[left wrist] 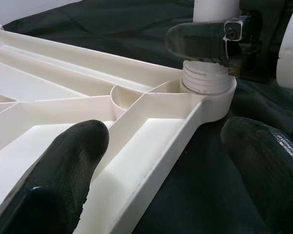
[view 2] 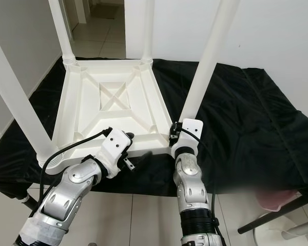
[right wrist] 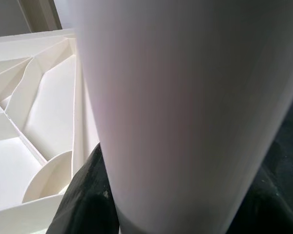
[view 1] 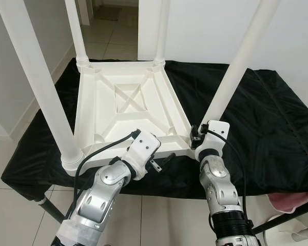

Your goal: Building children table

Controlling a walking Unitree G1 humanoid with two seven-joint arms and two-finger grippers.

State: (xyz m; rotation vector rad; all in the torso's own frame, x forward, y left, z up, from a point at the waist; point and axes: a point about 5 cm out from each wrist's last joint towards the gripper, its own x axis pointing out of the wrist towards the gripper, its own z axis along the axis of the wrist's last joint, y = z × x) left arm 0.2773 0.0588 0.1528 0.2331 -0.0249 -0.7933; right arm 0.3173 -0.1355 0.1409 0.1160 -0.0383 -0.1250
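A white plastic children's table (view 1: 128, 102) lies upside down on a black cloth, with its legs pointing up. My right gripper (view 1: 197, 134) is shut on the base of the near right leg (view 1: 236, 72). In the right wrist view that leg (right wrist: 185, 97) sits between the two black fingers (right wrist: 83, 195). My left gripper (left wrist: 161, 165) is open and straddles the table's near rim (left wrist: 151, 170), one finger inside the frame and one outside. The leg's threaded socket (left wrist: 207, 80) lies just beyond it, with a right finger (left wrist: 200, 41) pressed against the leg. The near left leg (view 1: 41, 82) stands at the front left corner.
The black cloth (view 1: 267, 118) covers a low stand, with free room to the right of the table. A white wall rises behind it and a tiled floor (view 1: 108, 41) runs through a doorway. A pink object (view 1: 292, 200) lies on the floor at lower right.
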